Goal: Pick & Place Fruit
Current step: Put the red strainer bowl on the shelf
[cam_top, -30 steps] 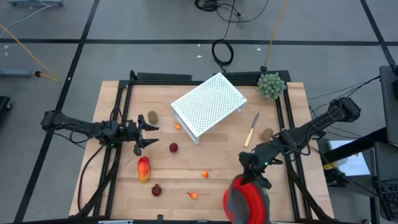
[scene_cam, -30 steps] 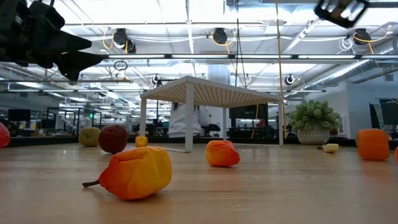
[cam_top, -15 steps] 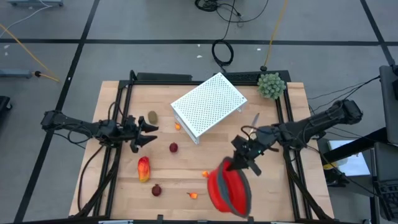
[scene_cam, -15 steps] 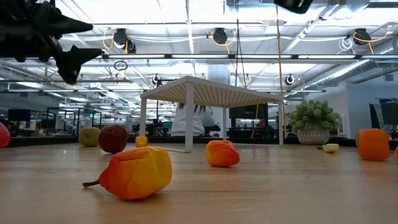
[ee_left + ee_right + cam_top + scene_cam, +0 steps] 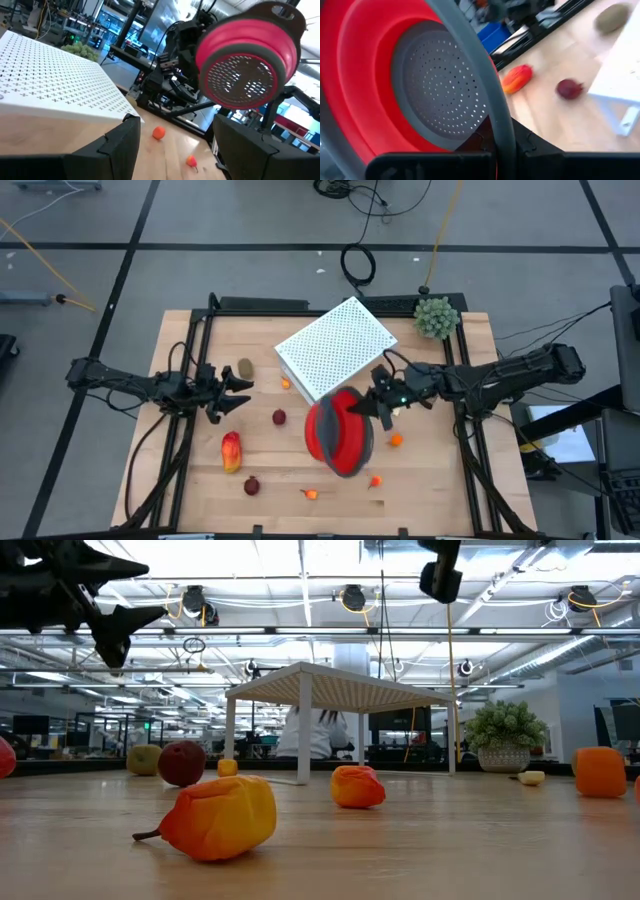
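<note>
Left pincer (image 5: 243, 394): hovers left of centre, jaws apart and empty; dark red ball (image 5: 279, 417) just right of it, red-and-yellow piece (image 5: 231, 451) below.
Change: red colander (image 5: 338, 432) has swung from bottom right to mid-frame; the container is likely being brought to the white stand.
Right pincer (image 5: 381, 405): clamped on the colander's rim; orange bits (image 5: 396, 441) on the bench (image 5: 280, 470) beneath.

A colander (image 5: 338, 433) is hanging over the table's (image 5: 440, 500) middle, just before the perforated stand (image 5: 336, 350), fruits (image 5: 231, 451) lying around it.
</note>
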### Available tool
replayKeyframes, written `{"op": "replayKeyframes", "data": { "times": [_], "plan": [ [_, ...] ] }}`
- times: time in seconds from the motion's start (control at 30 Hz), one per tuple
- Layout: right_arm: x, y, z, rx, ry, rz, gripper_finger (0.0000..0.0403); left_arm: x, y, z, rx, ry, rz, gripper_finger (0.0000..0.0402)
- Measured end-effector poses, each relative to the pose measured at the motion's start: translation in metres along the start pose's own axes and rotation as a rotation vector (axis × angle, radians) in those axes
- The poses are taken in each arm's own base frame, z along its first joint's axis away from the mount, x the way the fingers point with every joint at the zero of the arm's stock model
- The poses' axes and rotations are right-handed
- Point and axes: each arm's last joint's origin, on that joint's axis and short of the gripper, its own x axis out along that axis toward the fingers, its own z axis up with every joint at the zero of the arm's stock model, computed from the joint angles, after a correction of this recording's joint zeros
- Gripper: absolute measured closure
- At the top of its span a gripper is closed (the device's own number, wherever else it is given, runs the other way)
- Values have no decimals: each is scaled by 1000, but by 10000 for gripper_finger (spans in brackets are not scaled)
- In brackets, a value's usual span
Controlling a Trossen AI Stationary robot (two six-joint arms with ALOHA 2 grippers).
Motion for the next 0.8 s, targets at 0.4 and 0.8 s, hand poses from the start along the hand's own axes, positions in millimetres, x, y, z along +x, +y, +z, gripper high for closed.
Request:
{"op": "replayKeyframes", "data": {
  "times": [0.4, 0.8],
  "plan": [
    [-11, -5, 42, -27, -109, -240, 403, 0, 1, 0, 0, -13, 23, 151],
    [-52, 3, 104, 19, -78, -476, 403, 0, 3, 2, 25, -50, 100, 151]
  ]
}}
